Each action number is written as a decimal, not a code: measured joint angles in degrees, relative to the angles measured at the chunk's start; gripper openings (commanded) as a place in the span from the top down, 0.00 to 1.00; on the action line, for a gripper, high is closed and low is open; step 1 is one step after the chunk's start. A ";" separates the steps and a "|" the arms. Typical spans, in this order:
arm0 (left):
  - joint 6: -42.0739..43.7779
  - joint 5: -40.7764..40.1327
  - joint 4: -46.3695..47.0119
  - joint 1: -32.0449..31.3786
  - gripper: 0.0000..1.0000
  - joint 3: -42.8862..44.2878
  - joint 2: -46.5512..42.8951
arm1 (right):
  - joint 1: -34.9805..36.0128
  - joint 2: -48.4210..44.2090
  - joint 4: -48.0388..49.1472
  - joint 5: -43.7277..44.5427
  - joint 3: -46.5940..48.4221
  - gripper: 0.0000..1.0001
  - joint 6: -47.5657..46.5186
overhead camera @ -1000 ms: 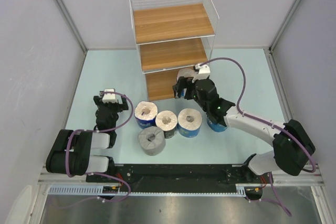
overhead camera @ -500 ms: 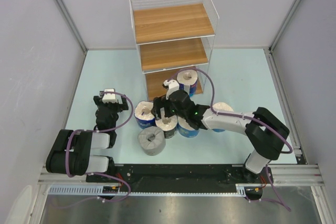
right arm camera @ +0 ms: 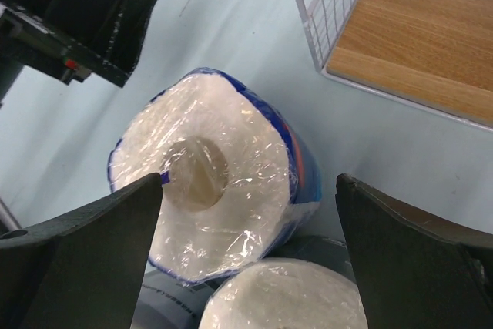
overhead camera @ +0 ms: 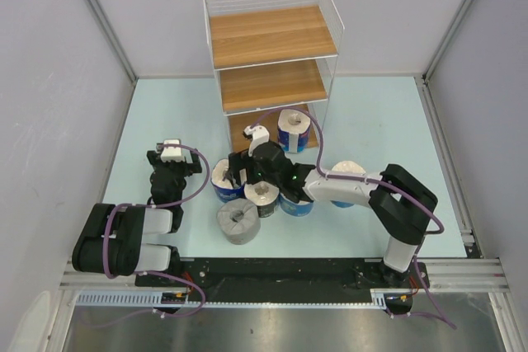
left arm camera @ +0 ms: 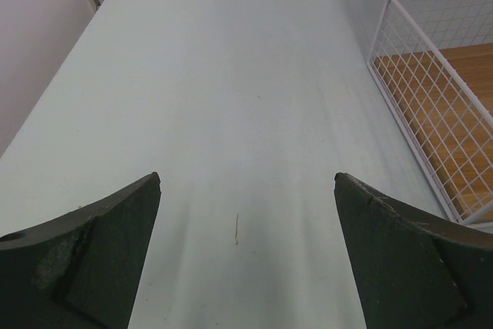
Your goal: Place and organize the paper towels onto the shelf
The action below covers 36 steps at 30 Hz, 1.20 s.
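The shelf stands at the back, with one blue-wrapped roll upright on its bottom board. On the table stand a blue roll, a dark-wrapped roll, a blue roll half under my right arm, a grey roll and a blue roll. My right gripper is open just above the leftmost blue roll, its jaws either side and apart from it. The dark roll's top shows below. My left gripper is open and empty over bare table.
The shelf's white wire side is to the right of my left gripper. Its bottom board lies just beyond the right gripper. The left arm's fingers are close to the leftmost roll. Grey walls enclose the light blue table.
My right gripper let go of a blue roll on the shelf's bottom board and moved left and down to the leftmost blue roll on the table. The left arm has not moved.
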 measured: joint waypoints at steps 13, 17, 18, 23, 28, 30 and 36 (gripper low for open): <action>0.00 0.00 0.00 0.00 0.00 0.00 0.00 | 0.00 3.41 -2.97 4.13 2.62 0.13 1.27; 0.00 0.00 0.00 0.00 0.00 0.00 0.00 | 0.00 5.20 -4.44 4.83 4.55 0.21 1.66; 0.00 0.00 0.00 0.00 0.00 0.00 0.00 | 0.00 5.68 -4.92 4.87 5.27 0.25 1.66; 0.00 0.00 0.00 0.00 0.00 0.00 0.00 | 0.09 6.64 -5.42 4.70 6.69 0.52 2.10; 0.00 0.00 0.00 0.00 0.00 0.00 0.00 | 0.33 6.51 -5.88 5.09 6.91 0.65 2.54; 0.00 0.00 0.00 0.00 0.00 0.00 0.00 | 0.33 6.10 -6.86 5.88 6.91 0.68 2.89; 0.00 0.00 0.00 0.00 0.00 0.00 0.00 | 0.22 4.09 -11.56 10.95 6.80 0.71 3.63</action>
